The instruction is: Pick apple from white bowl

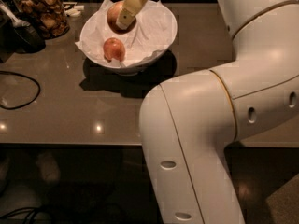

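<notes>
The white bowl [166, 37], lined with crumpled white paper, stands at the back of the dark table. My gripper [121, 21] reaches down over it from the top edge, one pale finger [130, 6] lying across the front of the orange-tan apple [113, 14]. It is shut on that apple and holds it over the bowl's back half, well above the rim. The second finger is hidden behind the apple. A redder apple [114, 49] lies on the paper at the front left of the bowl.
A glass jar of brown snacks [43, 12] stands left of the bowl, with a dark object [21, 35] in front of it. A black cable [21, 90] loops at the table's left. My white arm [210, 125] fills the right and foreground.
</notes>
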